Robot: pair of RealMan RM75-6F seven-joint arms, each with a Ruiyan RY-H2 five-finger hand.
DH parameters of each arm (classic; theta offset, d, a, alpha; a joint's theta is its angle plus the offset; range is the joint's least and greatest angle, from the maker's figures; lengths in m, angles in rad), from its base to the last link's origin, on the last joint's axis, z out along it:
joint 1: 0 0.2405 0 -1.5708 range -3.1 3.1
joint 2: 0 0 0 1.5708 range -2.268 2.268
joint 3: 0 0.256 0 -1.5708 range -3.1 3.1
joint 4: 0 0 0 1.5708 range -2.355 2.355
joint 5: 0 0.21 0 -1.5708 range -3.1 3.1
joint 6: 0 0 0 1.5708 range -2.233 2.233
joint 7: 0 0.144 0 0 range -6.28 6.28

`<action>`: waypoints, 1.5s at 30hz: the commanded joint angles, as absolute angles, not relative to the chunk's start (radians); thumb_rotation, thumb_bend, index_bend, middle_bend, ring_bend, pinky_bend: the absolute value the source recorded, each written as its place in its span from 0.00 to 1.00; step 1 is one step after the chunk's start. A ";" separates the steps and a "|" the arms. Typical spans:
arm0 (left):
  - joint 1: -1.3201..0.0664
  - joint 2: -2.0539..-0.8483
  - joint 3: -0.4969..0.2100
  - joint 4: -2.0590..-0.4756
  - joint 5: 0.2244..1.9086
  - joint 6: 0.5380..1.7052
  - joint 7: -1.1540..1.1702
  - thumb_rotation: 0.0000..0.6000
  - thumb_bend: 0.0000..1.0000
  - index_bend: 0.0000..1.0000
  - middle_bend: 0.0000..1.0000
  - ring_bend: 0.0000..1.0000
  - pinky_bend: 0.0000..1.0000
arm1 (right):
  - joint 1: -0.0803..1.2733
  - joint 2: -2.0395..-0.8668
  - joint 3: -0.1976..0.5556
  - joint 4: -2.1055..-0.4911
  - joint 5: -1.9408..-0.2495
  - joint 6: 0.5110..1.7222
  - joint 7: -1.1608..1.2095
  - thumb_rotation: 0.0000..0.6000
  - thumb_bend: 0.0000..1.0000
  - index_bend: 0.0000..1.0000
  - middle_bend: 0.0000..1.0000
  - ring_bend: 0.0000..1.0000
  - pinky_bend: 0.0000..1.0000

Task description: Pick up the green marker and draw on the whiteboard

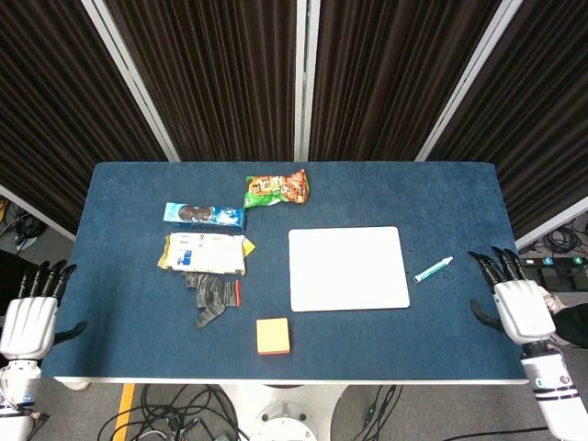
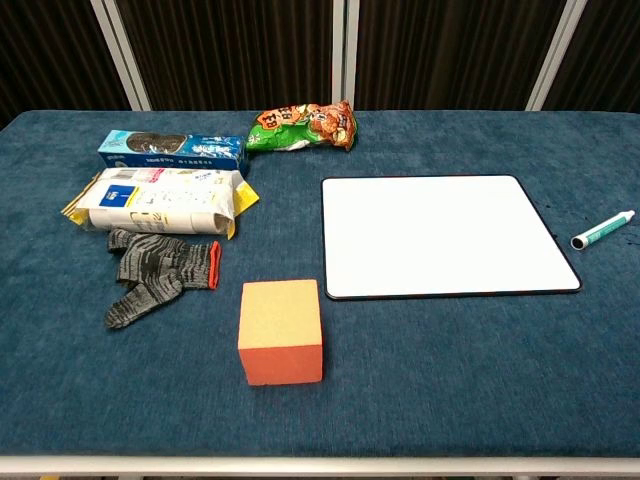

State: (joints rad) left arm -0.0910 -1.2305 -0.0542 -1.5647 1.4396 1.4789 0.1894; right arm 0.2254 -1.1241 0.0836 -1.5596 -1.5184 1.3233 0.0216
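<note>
The green marker (image 1: 433,269) (image 2: 602,230) lies capped on the blue table, just right of the blank whiteboard (image 1: 348,267) (image 2: 441,236). My right hand (image 1: 517,306) hovers at the table's right edge, fingers spread and empty, a short way right of the marker. At the left edge my left hand (image 1: 29,317) is open too, far from both. Neither hand shows in the chest view.
Left of the board lie a grey glove (image 1: 212,299), a white-and-yellow snack pack (image 1: 204,253), a blue cookie pack (image 1: 203,215) and a green-orange snack bag (image 1: 276,188). An orange block (image 1: 273,335) stands near the front edge.
</note>
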 commanded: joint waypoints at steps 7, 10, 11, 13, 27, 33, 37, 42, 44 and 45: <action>-0.086 -1.223 -0.050 -1.581 1.433 1.475 0.182 1.00 0.07 0.13 0.07 0.00 0.00 | 0.447 -1.319 0.118 -1.246 -1.429 0.987 -0.032 1.00 0.24 0.29 0.31 0.06 0.04; -0.080 -1.217 -0.047 -1.591 1.425 1.475 0.186 1.00 0.07 0.13 0.07 0.00 0.00 | 0.492 -1.393 0.103 -1.142 -1.448 0.943 -0.054 1.00 0.24 0.31 0.33 0.08 0.05; -0.078 -1.215 -0.047 -1.594 1.422 1.476 0.188 1.00 0.07 0.13 0.07 0.00 0.00 | 0.506 -1.421 0.096 -1.102 -1.457 0.931 -0.055 1.00 0.24 0.32 0.34 0.08 0.06; -0.075 -1.214 -0.047 -1.597 1.415 1.476 0.193 1.00 0.07 0.13 0.07 0.00 0.00 | 0.523 -1.462 0.084 -1.041 -1.474 0.919 -0.047 1.00 0.24 0.35 0.36 0.09 0.07; -0.077 -1.215 -0.048 -1.606 1.403 1.462 0.196 1.00 0.07 0.13 0.07 0.00 0.00 | 0.536 -1.617 0.010 -0.769 -1.552 0.973 0.025 1.00 0.22 0.48 0.43 0.16 0.10; -0.077 -1.219 -0.047 -1.596 1.397 1.455 0.185 1.00 0.07 0.13 0.07 0.00 0.00 | 0.536 -1.629 0.002 -0.737 -1.556 0.985 0.037 1.00 0.22 0.48 0.44 0.17 0.10; -0.076 -1.222 -0.047 -1.591 1.395 1.454 0.180 1.00 0.07 0.13 0.07 0.00 0.00 | 0.540 -1.631 0.000 -0.732 -1.554 0.983 0.032 1.00 0.23 0.49 0.44 0.17 0.10; -0.074 -1.225 -0.045 -1.586 1.392 1.451 0.172 1.00 0.07 0.13 0.07 0.00 0.00 | 0.544 -1.634 -0.004 -0.727 -1.552 0.976 0.021 1.00 0.25 0.49 0.44 0.17 0.10; -0.074 -1.226 -0.045 -1.584 1.390 1.449 0.170 1.00 0.07 0.13 0.07 0.00 0.00 | 0.546 -1.637 -0.005 -0.725 -1.551 0.972 0.017 1.00 0.25 0.49 0.44 0.17 0.10; -0.074 -1.226 -0.045 -1.584 1.389 1.448 0.169 1.00 0.07 0.13 0.07 0.00 0.00 | 0.547 -1.638 -0.006 -0.724 -1.550 0.970 0.016 1.00 0.25 0.49 0.44 0.17 0.10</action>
State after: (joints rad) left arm -0.0739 -1.2259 -0.0454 -1.5838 1.3896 1.4481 0.1685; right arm 0.5468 -1.6373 -0.0052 -0.7247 -1.5503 0.9703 0.0160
